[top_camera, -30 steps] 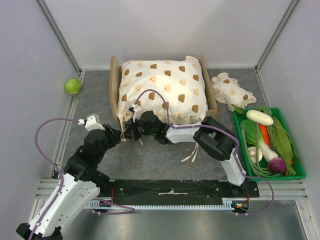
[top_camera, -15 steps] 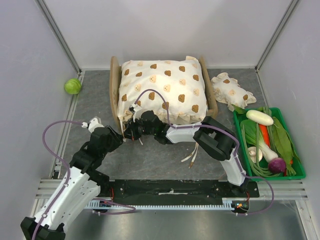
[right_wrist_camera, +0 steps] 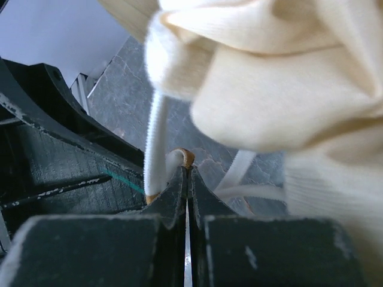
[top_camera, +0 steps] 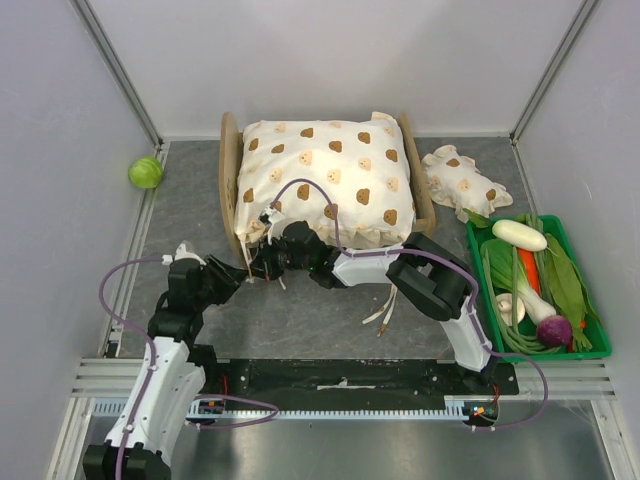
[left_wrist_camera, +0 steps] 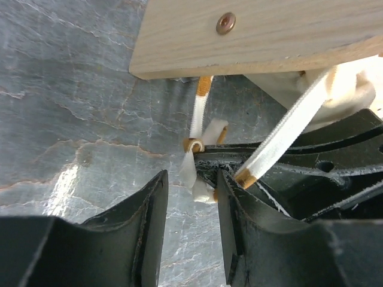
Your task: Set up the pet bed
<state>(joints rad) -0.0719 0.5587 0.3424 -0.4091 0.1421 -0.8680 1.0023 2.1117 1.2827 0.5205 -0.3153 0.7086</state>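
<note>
Progress: I am judging the set-up as roughly midway. The light-wood pet bed with the rounded headboard is sitting at the back centre of the grey slate-patterned desk. The cream bear-print padded cushion is lying on it, puffy and wrinkled, and overhanging the near rail.

Left to do, as I am reading it: fastening the ties and placing the small frilled bear-print pillow. That pillow is lying on the desk just right of the bed, beside the green plastic tray of vegetables.

Ties: a flat woven cream tie ribbon, tan-tipped and limp, is dangling below the screwed wooden rail at the near-left corner.

Right end effector: it is pinching a ribbon loop, jaws pressed together.

Left end effector: its jaws are standing half apart and gripping nothing, with a loose ribbon end hanging just beyond them.
</note>
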